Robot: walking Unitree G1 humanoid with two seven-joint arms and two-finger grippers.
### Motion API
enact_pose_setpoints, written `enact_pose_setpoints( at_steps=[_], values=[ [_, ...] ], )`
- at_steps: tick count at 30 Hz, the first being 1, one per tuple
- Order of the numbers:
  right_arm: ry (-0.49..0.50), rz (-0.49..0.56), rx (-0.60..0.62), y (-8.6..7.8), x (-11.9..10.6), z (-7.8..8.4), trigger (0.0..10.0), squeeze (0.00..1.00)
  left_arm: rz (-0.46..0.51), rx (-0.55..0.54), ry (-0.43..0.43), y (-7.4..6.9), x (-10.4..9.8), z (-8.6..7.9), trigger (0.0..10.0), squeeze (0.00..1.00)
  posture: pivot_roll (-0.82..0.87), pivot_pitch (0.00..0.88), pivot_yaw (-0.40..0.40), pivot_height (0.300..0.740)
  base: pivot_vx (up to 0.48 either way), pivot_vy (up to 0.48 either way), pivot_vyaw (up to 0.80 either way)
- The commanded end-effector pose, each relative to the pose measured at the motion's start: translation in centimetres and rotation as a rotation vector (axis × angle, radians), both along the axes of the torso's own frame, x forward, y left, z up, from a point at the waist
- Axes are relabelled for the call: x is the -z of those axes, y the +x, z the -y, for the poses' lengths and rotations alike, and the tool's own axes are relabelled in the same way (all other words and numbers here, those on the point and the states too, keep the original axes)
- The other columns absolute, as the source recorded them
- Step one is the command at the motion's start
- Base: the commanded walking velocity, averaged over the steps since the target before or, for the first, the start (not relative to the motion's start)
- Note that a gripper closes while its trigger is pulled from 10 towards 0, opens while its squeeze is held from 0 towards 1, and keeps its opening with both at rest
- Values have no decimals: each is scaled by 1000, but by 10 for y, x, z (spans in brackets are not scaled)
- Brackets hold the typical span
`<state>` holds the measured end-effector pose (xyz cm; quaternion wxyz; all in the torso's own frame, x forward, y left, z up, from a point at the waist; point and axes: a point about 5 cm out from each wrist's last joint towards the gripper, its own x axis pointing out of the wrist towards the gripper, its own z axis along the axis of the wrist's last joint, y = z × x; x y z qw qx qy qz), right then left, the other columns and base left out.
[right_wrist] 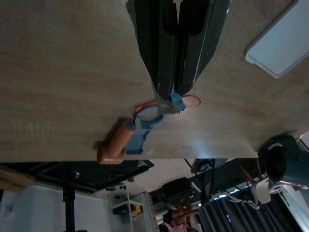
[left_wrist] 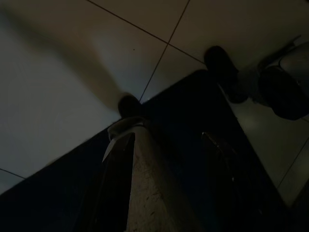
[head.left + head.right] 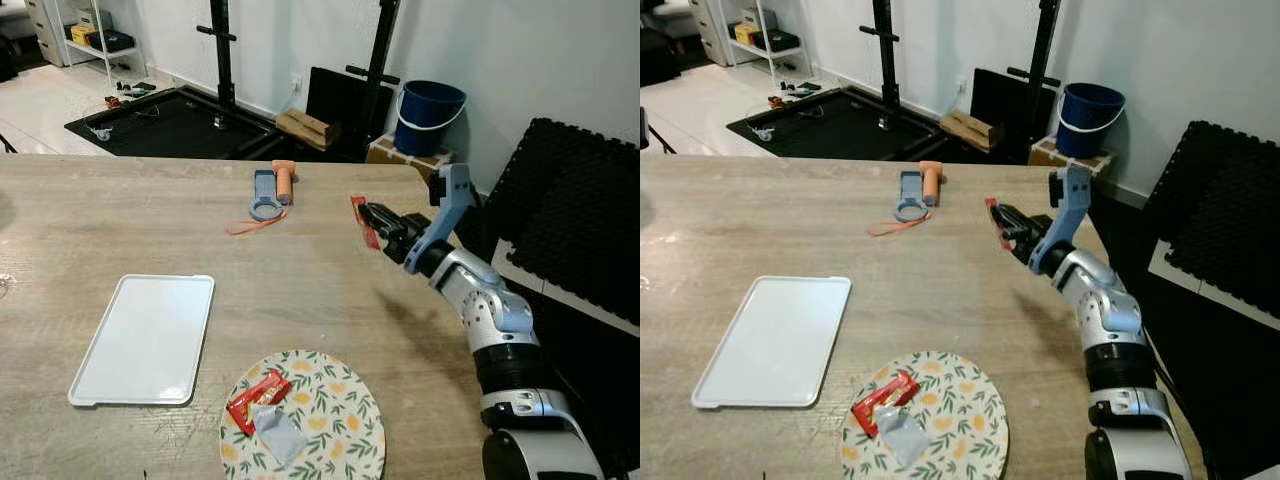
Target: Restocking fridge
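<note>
My right gripper (image 3: 372, 222) hangs above the far right part of the wooden table (image 3: 120, 220), shut on a thin red snack packet (image 3: 357, 208). In the right wrist view the black fingers (image 1: 164, 58) pinch the packet's serrated silver-blue end (image 1: 170, 104). Near the table's front edge lies a floral plate (image 3: 350, 400) with another red packet (image 3: 258, 398) and a grey wrapper (image 3: 278, 432) on it. The left arm hangs idle; its wrist view is dark, over floor tiles (image 2: 58, 96).
A white tray (image 3: 150, 335) lies at the front left. A blue plastic tool (image 3: 264, 195), an orange cylinder (image 3: 285, 180) and an orange band (image 3: 255, 225) sit at the far side. Beyond the table are a blue bucket (image 3: 428, 115) and black foam mats (image 3: 580, 220).
</note>
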<state>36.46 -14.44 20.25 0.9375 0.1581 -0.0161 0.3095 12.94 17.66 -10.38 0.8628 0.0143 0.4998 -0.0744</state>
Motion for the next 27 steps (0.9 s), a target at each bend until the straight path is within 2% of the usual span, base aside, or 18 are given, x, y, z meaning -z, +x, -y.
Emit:
enact_pose_setpoints(
  at_steps=[1,17,22,27],
  values=[
    [-10,-5,4,-1,0,2,10000,0,-120,3,-18,-32,11,9,10000,0,-26,111,-61,740,-480,0,0],
    [-23,-4,-22,-2,-2,-2,10000,0,-107,2,-18,-26,10,10,10000,0,-33,96,-67,740,-480,0,0],
    [-26,-5,-23,-3,-2,-2,10000,0,-106,0,-21,-26,10,11,10000,0,-35,99,-67,740,-303,0,0],
    [-29,-5,-31,-4,-2,-3,10000,0,-101,-5,-21,-26,9,10,10000,0,-35,102,-68,740,0,0,0]
  ],
)
